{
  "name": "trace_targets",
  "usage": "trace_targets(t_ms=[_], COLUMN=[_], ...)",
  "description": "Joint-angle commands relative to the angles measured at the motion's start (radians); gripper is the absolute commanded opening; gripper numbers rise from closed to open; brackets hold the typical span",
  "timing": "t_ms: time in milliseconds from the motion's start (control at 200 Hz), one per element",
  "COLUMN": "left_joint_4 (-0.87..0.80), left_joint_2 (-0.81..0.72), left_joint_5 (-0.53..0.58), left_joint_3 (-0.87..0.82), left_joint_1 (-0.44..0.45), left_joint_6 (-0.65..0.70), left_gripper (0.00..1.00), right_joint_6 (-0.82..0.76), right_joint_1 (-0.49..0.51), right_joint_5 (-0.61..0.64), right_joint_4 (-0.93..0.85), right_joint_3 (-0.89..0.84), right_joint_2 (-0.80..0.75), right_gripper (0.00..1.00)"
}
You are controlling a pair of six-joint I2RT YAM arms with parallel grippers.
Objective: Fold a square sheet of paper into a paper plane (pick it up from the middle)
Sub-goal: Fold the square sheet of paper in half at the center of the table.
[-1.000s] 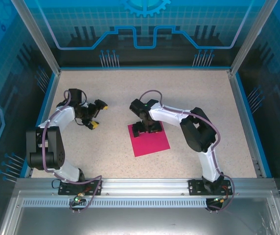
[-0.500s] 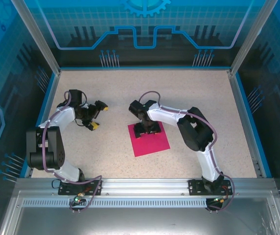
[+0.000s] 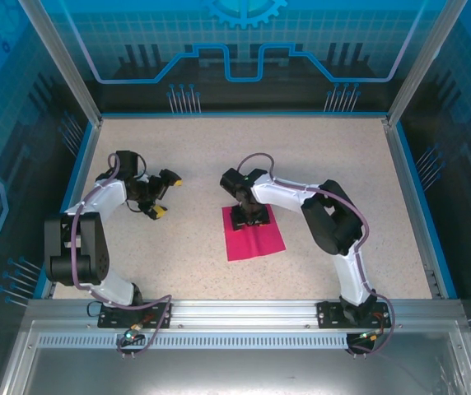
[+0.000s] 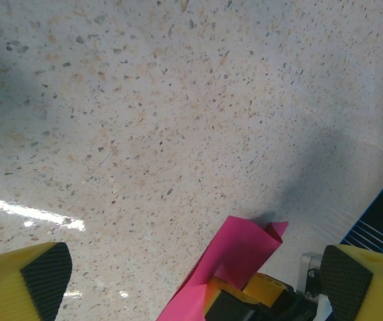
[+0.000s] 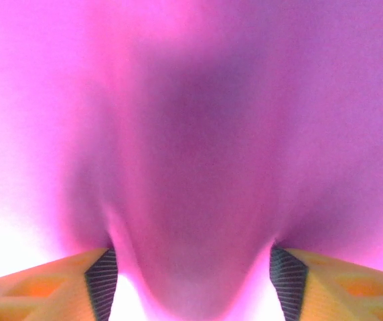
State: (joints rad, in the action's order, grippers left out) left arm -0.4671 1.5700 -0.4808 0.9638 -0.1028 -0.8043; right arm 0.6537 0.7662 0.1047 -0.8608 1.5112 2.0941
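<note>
The square sheet of paper (image 3: 256, 240) is magenta-pink and lies at the middle of the table. My right gripper (image 3: 250, 216) points straight down onto the sheet's far part. In the right wrist view its jaws (image 5: 193, 281) stand partly closed, and the paper (image 5: 191, 134) arches up in a hump between the two pads. In the left wrist view the sheet (image 4: 242, 251) curls up off the table around the right gripper's yellow fingers (image 4: 266, 289). My left gripper (image 3: 168, 194) hovers to the left of the sheet, wide open and holding nothing.
A speckled beige tabletop (image 3: 178, 247) is ringed by a blue rim (image 3: 417, 197) and transparent walls. Bare surface lies all round the sheet. Both arm bases sit on the metal rail at the near edge.
My right gripper's jaws have drawn closer together on the sheet. The paper has bunched up between them and its outline from above has narrowed. The left arm has not moved.
</note>
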Motion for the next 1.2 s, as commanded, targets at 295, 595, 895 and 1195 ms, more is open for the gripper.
trace_targets(t_ms=[295,595,895,1195], left_joint_4=[-0.010,0.053,0.081,0.131], left_joint_2=[-0.004,0.027,0.041,0.020], left_joint_5=[-0.066,-0.074,-0.070,-0.092], left_joint_3=[-0.038,-0.057,-0.054,-0.082], left_joint_1=[0.031,0.123,0.201,0.261], left_joint_6=[0.045,0.011,-0.010,-0.013], left_gripper=[0.99,0.99,0.99,0.99], right_joint_6=[-0.009,0.006,-0.129,-0.094], right_joint_1=[-0.027,-0.106,-0.126,-0.151], right_joint_5=[-0.405,-0.567,-0.350,-0.281], right_joint_4=[0.397,0.483,0.297,0.273], right_joint_3=[-0.178,-0.253,-0.206,-0.233], right_joint_2=[-0.252,-0.231,-0.150,-0.177], right_gripper=[0.14,0.22,0.46,0.51])
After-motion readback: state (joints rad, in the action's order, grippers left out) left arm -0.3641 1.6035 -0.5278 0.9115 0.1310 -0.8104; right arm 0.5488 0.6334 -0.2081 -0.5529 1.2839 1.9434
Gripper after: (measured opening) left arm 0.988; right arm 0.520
